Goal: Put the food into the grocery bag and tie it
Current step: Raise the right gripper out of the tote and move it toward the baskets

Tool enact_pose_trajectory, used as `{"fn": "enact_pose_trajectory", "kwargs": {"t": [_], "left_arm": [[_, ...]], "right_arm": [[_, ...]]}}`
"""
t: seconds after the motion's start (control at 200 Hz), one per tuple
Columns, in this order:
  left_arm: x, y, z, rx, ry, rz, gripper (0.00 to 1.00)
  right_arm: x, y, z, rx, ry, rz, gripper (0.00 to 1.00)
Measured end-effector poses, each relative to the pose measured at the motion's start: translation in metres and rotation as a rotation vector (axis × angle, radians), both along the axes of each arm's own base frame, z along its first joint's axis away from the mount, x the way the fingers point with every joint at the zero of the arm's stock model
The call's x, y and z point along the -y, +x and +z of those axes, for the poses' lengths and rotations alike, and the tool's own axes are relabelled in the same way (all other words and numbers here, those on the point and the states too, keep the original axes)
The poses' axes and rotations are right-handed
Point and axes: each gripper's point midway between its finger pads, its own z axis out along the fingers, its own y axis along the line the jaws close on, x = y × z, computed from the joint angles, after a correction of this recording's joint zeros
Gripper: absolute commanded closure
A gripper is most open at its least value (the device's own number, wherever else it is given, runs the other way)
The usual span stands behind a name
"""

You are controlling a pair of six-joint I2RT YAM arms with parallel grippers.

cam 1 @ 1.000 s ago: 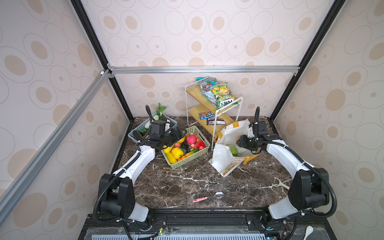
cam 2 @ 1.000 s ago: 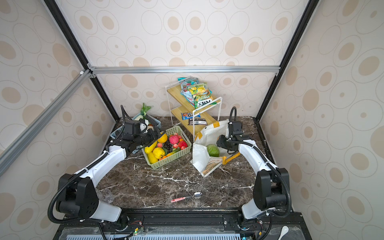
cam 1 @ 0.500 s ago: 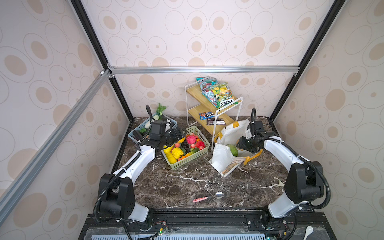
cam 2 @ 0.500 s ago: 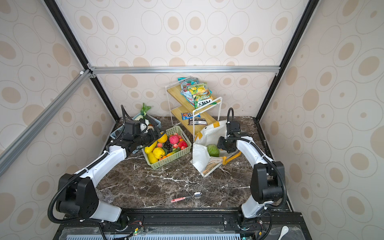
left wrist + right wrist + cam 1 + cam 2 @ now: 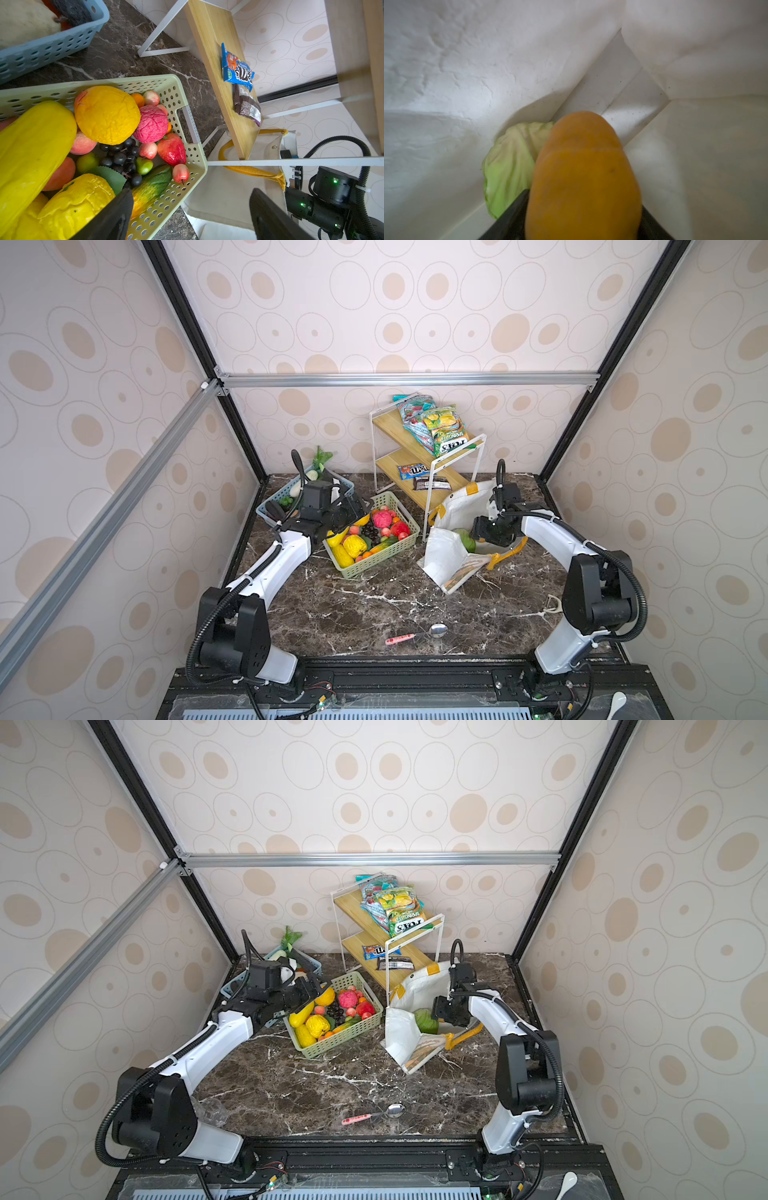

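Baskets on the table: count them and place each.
2. The green basket sits mid-table, holding toy fruit; the blue basket is behind it, back-left, partly hidden by the left arm.

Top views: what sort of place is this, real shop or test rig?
Most likely a lab test cell staged as a grocery corner: wallpapered panels on an aluminium frame, a snack rack, and a green basket of toy produce near a white grocery bag.

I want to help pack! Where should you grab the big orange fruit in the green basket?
Across its round middle, coming from above: the orange fruit lies on top in the green basket, with its top bare and its lower sides crowded in.
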Motion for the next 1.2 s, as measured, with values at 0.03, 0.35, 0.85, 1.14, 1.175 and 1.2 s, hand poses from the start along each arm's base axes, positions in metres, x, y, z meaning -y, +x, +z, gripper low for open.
{"fn": "enact_pose_trajectory", "kwargs": {"t": [0.03,0.35,0.85,1.14,1.175,1.2], "left_arm": [[0.0,0.0,0.0,0.0,0.001,0.002,0.12],[-0.002,0.002,-0.002,-0.001,0.012,0.011,0.12],[-0.007,0.011,0.005,0.019,0.058,0.032,0.12],[-0.017,0.022,0.004,0.02,0.128,0.066,0.12],[-0.019,0.023,0.005,0.022,0.137,0.074,0.12],[-0.021,0.024,0.005,0.023,0.144,0.08,0.12]], "right_arm": [[0.0,0.0,0.0,-0.001,0.0,0.0,0.22],[0.001,0.01,0.036,0.07,-0.004,-0.008,0.12],[-0.002,0.007,0.116,0.249,0.041,-0.003,0.14],[-0.043,-0.013,0.148,0.344,0.119,0.077,0.29],[-0.052,-0.017,0.152,0.359,0.131,0.099,0.32],[-0.06,-0.02,0.155,0.37,0.14,0.116,0.33]]}}
